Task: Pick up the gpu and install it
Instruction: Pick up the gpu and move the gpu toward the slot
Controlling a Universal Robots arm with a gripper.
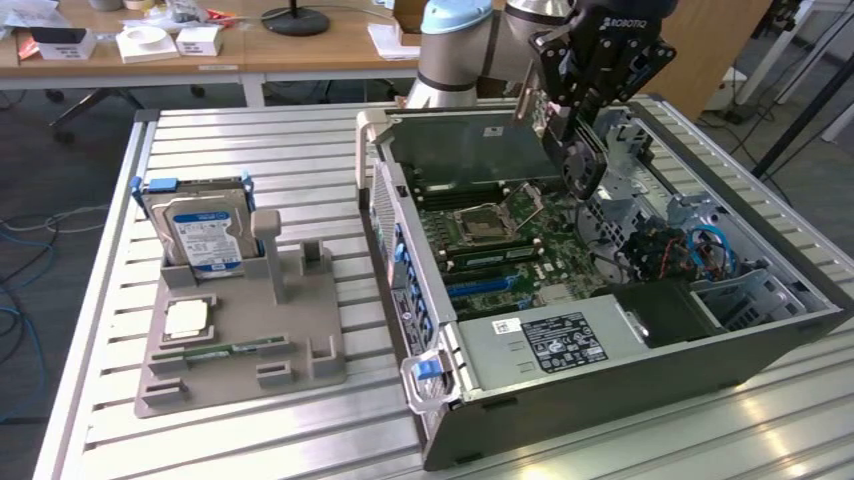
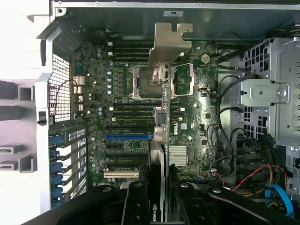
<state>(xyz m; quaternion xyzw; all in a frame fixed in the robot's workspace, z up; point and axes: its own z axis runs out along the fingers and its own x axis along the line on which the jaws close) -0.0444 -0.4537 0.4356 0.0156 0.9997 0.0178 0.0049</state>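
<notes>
Slatted table [image 1: 200,140] holds the case [image 1: 641,400]; wrist view reveals end effector [image 2: 158,201] clamping gpu [image 2: 162,140] edge-on.

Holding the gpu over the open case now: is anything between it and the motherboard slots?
Nothing visible. The gpu, held in the gripper, hangs above the motherboard; the blue slot and the dark slots beside it look bare. Cables lie off to one side, by the drive cage.

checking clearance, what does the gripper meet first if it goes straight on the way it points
Likely the motherboard, reached first by the gpu that the gripper holds; exact spot unclear.
</notes>
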